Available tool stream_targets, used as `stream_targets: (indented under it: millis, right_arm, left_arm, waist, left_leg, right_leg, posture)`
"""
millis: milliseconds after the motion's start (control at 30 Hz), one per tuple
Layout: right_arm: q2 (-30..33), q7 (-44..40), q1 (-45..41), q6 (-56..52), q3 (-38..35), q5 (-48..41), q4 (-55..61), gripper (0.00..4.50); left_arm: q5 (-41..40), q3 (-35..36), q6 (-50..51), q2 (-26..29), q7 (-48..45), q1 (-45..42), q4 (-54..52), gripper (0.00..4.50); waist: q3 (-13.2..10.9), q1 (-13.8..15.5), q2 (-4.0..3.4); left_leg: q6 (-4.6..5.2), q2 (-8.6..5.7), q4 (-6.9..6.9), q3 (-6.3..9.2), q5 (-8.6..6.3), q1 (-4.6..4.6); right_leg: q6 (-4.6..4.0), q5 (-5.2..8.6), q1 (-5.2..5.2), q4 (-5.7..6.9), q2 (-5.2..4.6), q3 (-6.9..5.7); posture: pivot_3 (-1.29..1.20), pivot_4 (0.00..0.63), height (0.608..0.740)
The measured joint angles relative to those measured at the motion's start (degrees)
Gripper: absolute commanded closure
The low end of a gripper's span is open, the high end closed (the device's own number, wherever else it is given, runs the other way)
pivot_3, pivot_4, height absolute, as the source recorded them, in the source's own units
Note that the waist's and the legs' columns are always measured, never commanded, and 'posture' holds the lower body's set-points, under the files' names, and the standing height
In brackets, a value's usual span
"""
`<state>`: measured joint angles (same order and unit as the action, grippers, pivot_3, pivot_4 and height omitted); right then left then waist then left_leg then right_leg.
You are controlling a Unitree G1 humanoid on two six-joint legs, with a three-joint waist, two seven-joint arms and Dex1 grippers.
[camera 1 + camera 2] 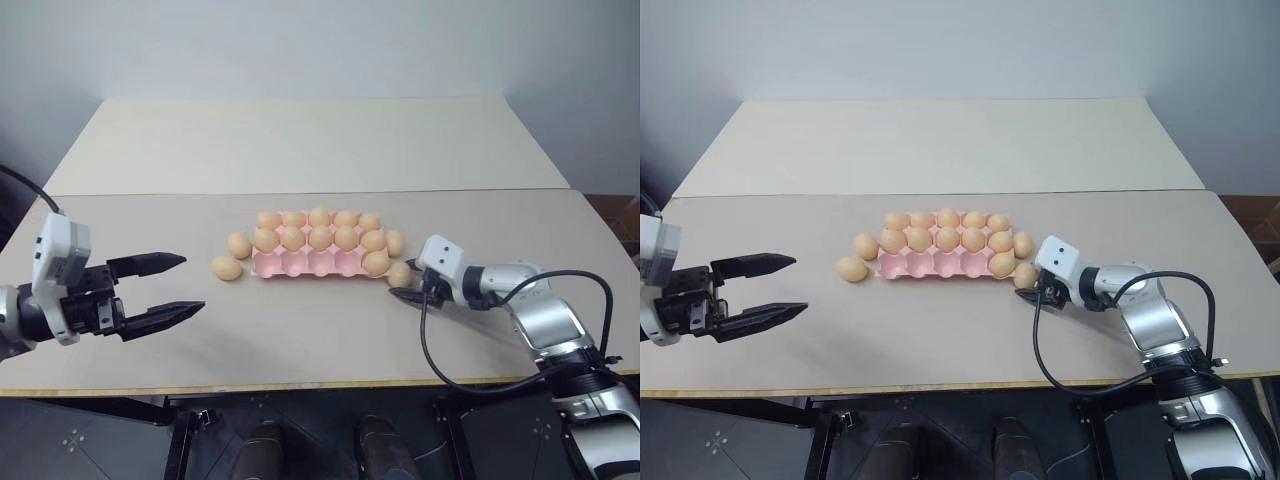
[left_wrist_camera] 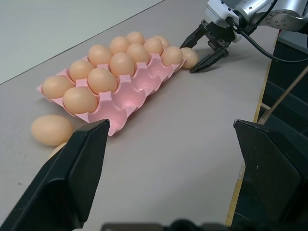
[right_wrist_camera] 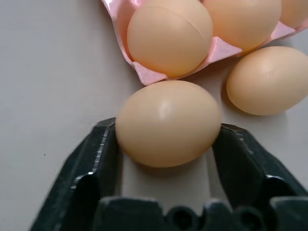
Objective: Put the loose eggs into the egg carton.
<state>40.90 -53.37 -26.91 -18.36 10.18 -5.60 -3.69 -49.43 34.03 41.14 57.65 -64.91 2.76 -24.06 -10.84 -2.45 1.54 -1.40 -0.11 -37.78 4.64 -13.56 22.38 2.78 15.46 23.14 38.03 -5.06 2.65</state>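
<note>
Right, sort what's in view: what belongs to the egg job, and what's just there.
Belongs to the job:
- egg carton, with seated eggs
- gripped egg, between the right gripper's jaws
- neighbouring loose egg
- two loose eggs left of the carton
- left gripper, jaws open

Just there:
- far table
- black cable on the right arm

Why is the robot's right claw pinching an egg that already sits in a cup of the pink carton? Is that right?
Not quite. The right claw is pinching an egg, but that egg lies on the table just outside the corner of the pink carton, not in a cup. The right wrist view shows it.
</note>
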Motion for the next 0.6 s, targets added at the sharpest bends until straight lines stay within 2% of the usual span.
stream_targets:
  millis: [300,433,600]
  right_arm:
    - [7.49,-1.39,8.75,-7.57,-9.61,-5.27,16.23,2.01]
    - [6.04,-0.99,2.89,-10.75,-10.13,-7.69,20.57,2.01]
    - [-1.87,1.29,-6.36,-13.47,-1.7,-6.61,20.07,2.01]
  left_arm:
    - [0.32,-0.35,-1.09,-0.35,-0.5,0.33,0.06,0.0]
    - [0.09,-1.31,-1.15,-0.85,0.4,-1.38,0.19,0.0]
    - [-0.06,-3.09,-1.19,-0.99,0.75,-3.36,0.61,0.0]
  waist:
    - [0.0,0.06,0.0]
    - [0.0,-0.57,-0.01]
    - [0.0,-0.57,0.0]
  left_leg:
    - [0.0,0.01,0.0,0.0,0.0,-0.07]
    - [0.0,0.15,0.01,-0.01,0.0,-0.13]
    - [0.0,0.14,0.02,0.01,0.0,0.01]
  right_leg:
    - [0.0,0.0,-0.06,0.02,0.0,0.01]
    - [-0.06,-0.03,-0.05,0.04,0.15,0.04]
    - [-0.06,-0.04,0.05,-0.01,0.16,0.05]
  posture:
    - [0.0,0.15,0.74]
    - [0.0,0.15,0.74]
    - [0.0,0.15,0.74]
